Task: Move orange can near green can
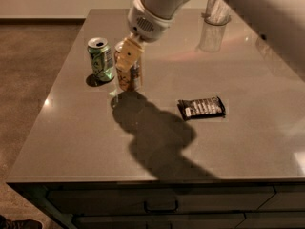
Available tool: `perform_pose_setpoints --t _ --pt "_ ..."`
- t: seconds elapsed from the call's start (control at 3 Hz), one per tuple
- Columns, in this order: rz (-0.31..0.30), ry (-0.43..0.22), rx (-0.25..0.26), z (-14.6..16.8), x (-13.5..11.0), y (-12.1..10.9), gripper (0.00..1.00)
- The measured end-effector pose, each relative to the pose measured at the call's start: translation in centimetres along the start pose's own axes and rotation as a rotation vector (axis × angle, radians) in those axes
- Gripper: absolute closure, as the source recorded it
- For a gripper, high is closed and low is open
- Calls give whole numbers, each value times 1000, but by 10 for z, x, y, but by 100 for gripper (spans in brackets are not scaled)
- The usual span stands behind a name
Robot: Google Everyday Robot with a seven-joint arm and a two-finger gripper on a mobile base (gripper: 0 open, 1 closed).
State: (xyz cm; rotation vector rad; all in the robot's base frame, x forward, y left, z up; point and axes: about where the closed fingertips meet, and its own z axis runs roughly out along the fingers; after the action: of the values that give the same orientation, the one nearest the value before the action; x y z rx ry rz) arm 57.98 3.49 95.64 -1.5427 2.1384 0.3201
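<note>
Here's the grey table (248,128), and the action sits toward its 10 o'clock corner. The green can (101,59) stands upright there, silver top showing, nothing touching it. Just beside it, on its 4 o'clock side, is the orange can (132,78), also upright, with a narrow gap between the two. The cans are near each other but not touching.

The gripper (127,61) is right on that orange can, coming down from the 1 o'clock direction on the end of the white arm (155,6). Its pale fingers (124,54) are closed around the can's upper half and cover most of its top. Whether the can's base rests on the table or hangs just above it, I can't tell.

A big dark shadow (157,137) spreads from the orange can toward 5 o'clock. At 4 o'clock from the orange can, well apart from it, a dark snack wrapper (201,107) lies flat. At the table's 1 o'clock end stands a clear tumbler (213,30). Below the front edge, at 6 o'clock, a drawer handle (161,207) shows. Brown carpet (28,70) lies off at 9 o'clock.
</note>
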Motion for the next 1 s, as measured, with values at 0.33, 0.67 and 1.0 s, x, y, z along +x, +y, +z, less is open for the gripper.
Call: perform_pose_setpoints --t 0.33,0.67,1.0 --pt "24 10 19 25 -18 -21 98" --pt "13 26 17 41 -21 -31 76" --pt "2 16 0 54 -23 -37 54"
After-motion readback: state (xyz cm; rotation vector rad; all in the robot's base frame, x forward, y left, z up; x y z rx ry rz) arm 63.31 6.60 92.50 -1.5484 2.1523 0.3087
